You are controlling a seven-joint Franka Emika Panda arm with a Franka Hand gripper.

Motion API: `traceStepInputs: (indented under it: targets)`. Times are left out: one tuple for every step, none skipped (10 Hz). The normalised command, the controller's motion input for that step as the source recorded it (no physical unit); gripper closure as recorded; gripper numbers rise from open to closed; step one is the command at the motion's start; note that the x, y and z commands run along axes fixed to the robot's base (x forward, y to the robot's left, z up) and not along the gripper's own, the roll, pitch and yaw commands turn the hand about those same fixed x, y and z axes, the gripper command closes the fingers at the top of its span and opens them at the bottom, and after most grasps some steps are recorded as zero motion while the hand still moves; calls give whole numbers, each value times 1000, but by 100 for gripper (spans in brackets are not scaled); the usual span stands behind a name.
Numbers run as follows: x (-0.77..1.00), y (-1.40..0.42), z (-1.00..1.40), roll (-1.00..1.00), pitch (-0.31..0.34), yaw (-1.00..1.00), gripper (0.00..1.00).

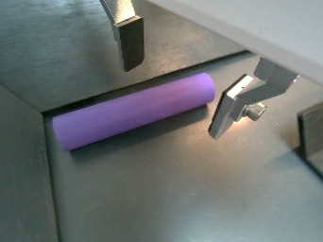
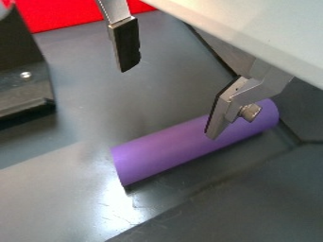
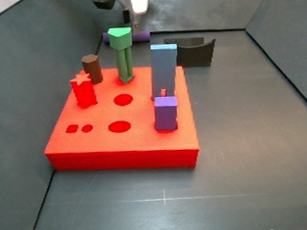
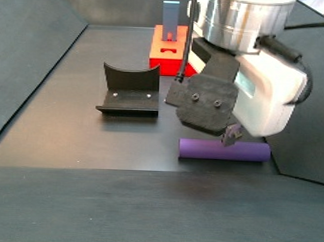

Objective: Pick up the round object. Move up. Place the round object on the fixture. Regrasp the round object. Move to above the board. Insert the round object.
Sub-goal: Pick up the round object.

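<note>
The round object, a long slim purple cylinder, lies on its side on the grey floor against a wall; it also shows in the wrist view and in a side view. My gripper is open and empty, just above one end of the cylinder, with one finger on each side; it shows too in the wrist view and in a side view. The dark fixture stands apart from it, empty. The red board carries standing pegs.
On the board stand a green peg, a tall blue bar, a short purple block, a brown peg and a red piece. Grey walls enclose the floor. The fixture sits behind the board.
</note>
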Motion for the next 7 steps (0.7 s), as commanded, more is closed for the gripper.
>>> traceStepInputs:
  targets:
    - [0,83,-574,-154,-189,-549,0]
    - [0,103,-531,-179,-206,-491,0]
    - [-40,174,-460,-214,-231,-429,0]
    - [-97,214,-406,-253,-250,-371,0]
    - [-97,186,-371,-277,-261,-380,0]
    - [-100,149,-340,-289,-274,-397,0]
    - [-109,129,-323,-307,-279,-414,0]
